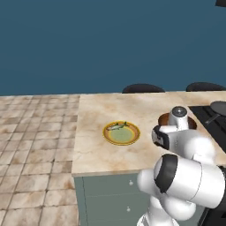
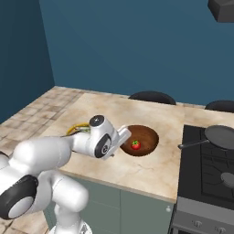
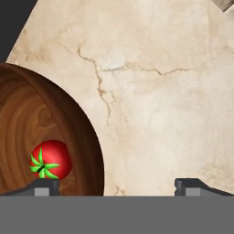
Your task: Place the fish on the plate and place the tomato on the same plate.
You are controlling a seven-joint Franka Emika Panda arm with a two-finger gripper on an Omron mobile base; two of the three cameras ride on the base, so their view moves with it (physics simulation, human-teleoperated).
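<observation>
Tomato [image 3: 50,159] in wooden bowl [image 3: 27,114], just beside one open jaw.

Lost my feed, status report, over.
Gripper open, empty, above wooden bowl rim. Fish on plate. Tomato still in bowl. Nothing blocking.

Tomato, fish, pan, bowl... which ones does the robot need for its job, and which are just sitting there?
Needed: fish, already on the plate; tomato, not yet moved; open gripper.
Just sitting: wooden bowl holding the tomato; frying pan on the stove.
</observation>
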